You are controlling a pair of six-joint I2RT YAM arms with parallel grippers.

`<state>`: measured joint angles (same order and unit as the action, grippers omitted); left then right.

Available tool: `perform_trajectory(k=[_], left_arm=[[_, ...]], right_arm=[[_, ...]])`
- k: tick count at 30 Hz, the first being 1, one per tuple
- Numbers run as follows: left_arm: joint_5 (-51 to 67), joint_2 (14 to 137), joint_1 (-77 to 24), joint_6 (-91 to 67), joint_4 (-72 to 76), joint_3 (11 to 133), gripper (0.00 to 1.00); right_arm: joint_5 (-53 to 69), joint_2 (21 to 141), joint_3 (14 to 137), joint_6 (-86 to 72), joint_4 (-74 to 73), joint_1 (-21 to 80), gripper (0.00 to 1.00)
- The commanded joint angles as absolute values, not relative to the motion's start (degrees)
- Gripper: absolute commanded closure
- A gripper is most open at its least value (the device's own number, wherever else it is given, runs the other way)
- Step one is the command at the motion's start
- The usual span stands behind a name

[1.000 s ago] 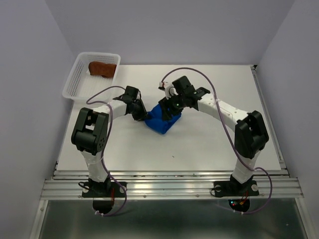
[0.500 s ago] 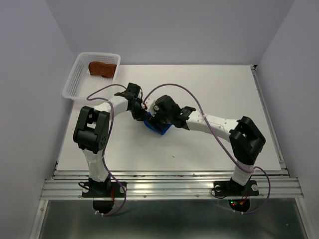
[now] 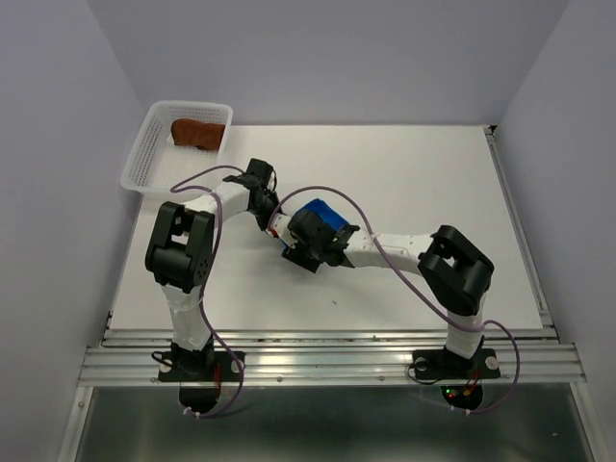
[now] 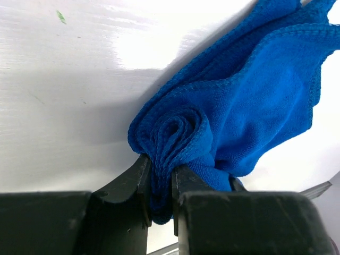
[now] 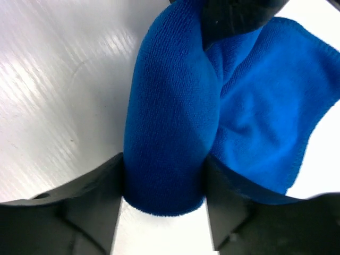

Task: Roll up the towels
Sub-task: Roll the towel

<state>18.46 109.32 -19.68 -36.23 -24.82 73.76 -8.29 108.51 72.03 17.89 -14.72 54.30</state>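
A bright blue towel (image 3: pixel 320 213) lies partly rolled mid-table, mostly hidden under both wrists in the top view. My left gripper (image 4: pixel 161 180) is shut on the spiral end of the roll (image 4: pixel 175 133), while the loose flap (image 4: pixel 255 95) spreads to the right. My right gripper (image 5: pixel 164 183) is closed around the thick roll (image 5: pixel 170 117), one finger pressed on each side. In the top view the left gripper (image 3: pixel 276 223) and the right gripper (image 3: pixel 310 235) sit close together at the towel. The rust-brown towel (image 3: pixel 197 132) lies bunched in the basket, far from both grippers.
A white mesh basket (image 3: pixel 154 159) stands at the table's back left corner. The white table (image 3: pixel 433 173) runs out to the right, with a metal rail along its right side (image 3: pixel 515 221) and purple walls around it.
My right arm swung left and toward the near edge, bringing its gripper onto the blue towel beside the left gripper. The towel is more covered now. The left gripper kept its pinch.
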Motion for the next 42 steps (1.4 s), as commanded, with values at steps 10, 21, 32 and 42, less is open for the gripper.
perform_trajectory(k=[10,21,32,42], left_arm=[[21.4,106.8,-17.8,-37.9,-25.8,75.1,0.62],[16.6,99.1,-17.3,-36.8,-24.9,75.7,0.11],[23.3,94.9,-17.1,-35.4,-14.7,68.6,0.09],[27.1,97.3,-19.1,-34.8,-9.6,66.6,0.07]], right_arm=[[-21.0,111.7,71.6,9.4,-12.9,57.7,0.99],[9.3,102.8,69.7,0.0,-15.4,47.6,0.99],[43.8,109.7,74.5,-11.9,-15.0,32.3,0.99],[55.9,117.4,78.7,-20.5,-14.6,26.4,0.99]])
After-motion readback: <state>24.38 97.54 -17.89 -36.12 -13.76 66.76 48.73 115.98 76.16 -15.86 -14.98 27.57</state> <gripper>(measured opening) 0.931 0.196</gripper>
